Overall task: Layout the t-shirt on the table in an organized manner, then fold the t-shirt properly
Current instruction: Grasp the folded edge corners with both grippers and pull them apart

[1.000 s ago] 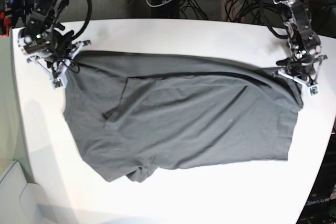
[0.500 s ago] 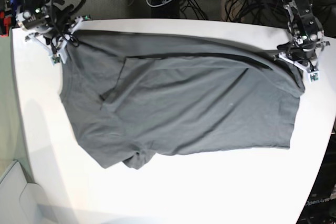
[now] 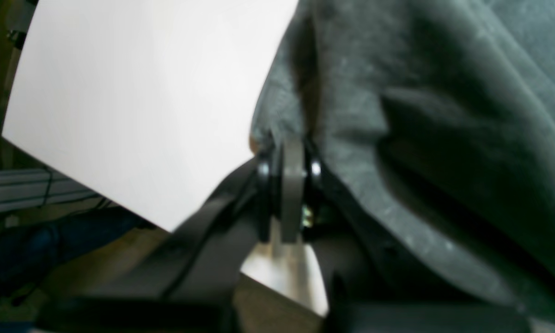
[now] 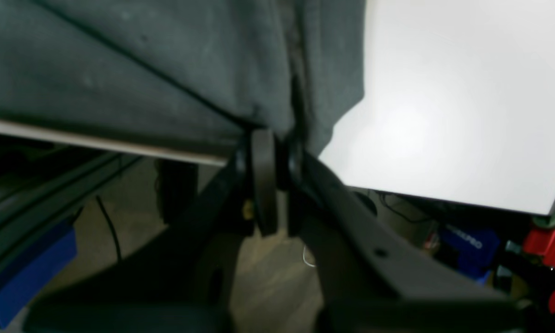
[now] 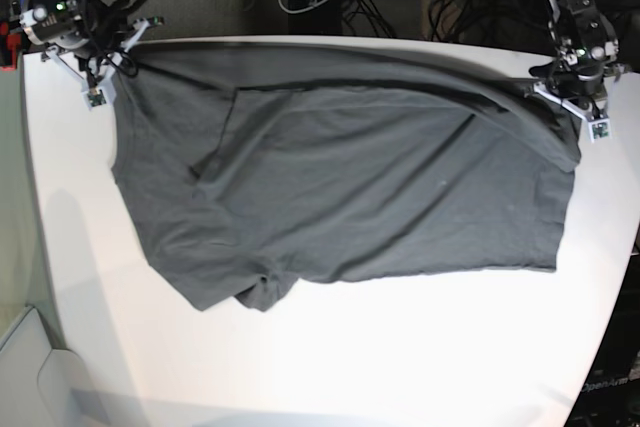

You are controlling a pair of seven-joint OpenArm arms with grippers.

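We see both arms have dragged the t-shirt (image 5: 340, 187) toward 12 o'clock on the table (image 5: 330, 367), left gripper (image 5: 583, 97) and right gripper (image 5: 90, 52) still pinching its far corners, so layout isn't finished.

Left wrist view: soft focus throughout; the plain dark charcoal-grey cotton t-shirt (image 3: 443, 138) runs off the top and right edges, and its pinched edge is hidden between the closed tips of the black left pincer (image 3: 289, 157). The large white matte tabletop (image 3: 143, 101) is cut by the top edge.

Right wrist view: equally blurred; cloth hides the tips of the black right pincer (image 4: 277, 138), and the garment leaves the frame at top and left.

Base view: the shirt's collar and neck label cannot be made out among folds; the tabletop is cropped below and at right.
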